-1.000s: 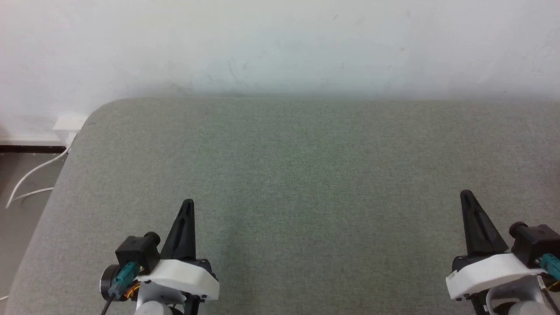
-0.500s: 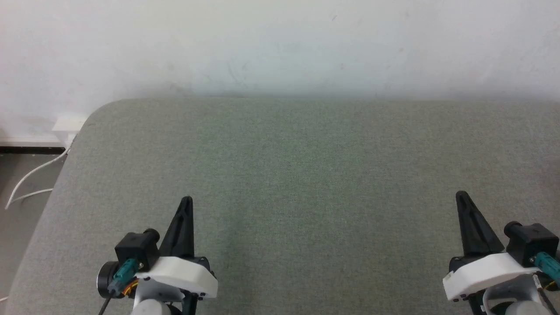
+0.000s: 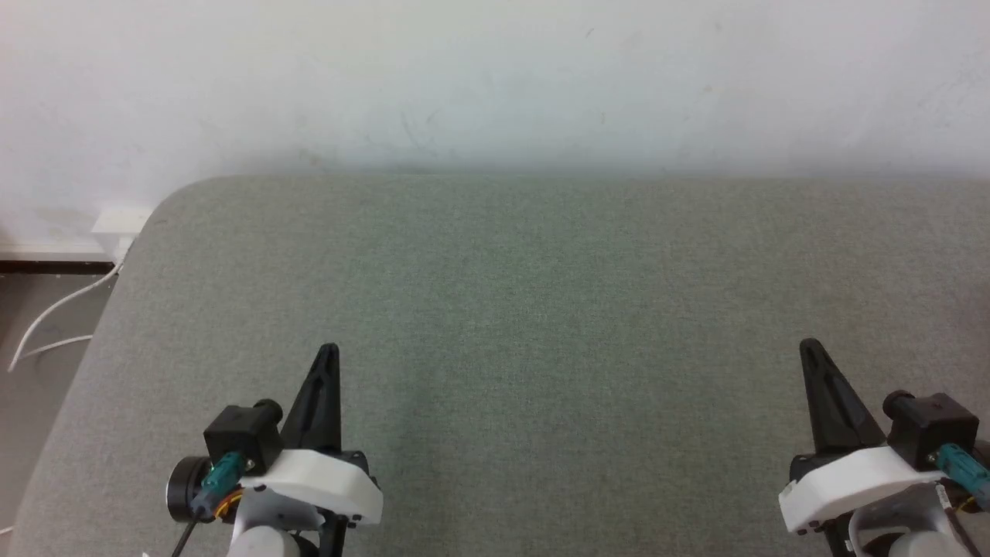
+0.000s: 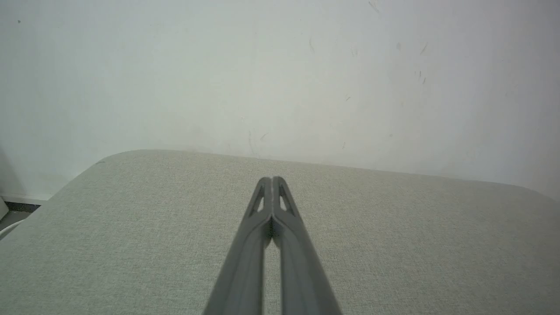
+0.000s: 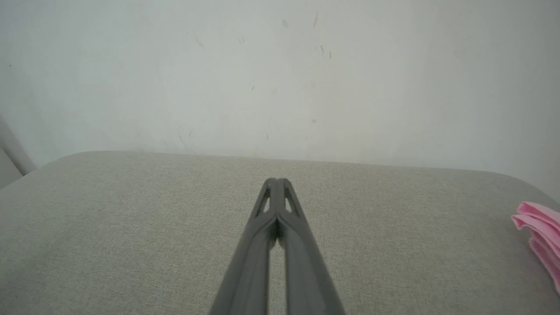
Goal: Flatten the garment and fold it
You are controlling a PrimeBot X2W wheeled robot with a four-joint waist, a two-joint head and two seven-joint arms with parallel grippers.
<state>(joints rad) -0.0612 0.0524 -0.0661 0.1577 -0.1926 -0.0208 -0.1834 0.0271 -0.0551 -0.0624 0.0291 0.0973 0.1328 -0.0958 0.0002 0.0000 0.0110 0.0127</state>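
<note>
Two end effectors: the left end effector [image 3: 330,350] and the right end effector [image 3: 807,343], each with two dark fingers (four in all, each pair pressed tip to tip). One garment [image 5: 540,236], pink, lies off to the right of the right end effector. One counter [image 3: 541,294] spreads under both. One wall [image 3: 495,77] stands ahead of them. One white wall box [image 3: 120,219] and one white cable [image 3: 54,305] are left of the left end effector.

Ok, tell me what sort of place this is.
Probably a plain indoor test room set up for cloth work: a wide grey fabric-covered table stands against a bare, scuffed white wall, and a pink garment lies on the table.
</note>
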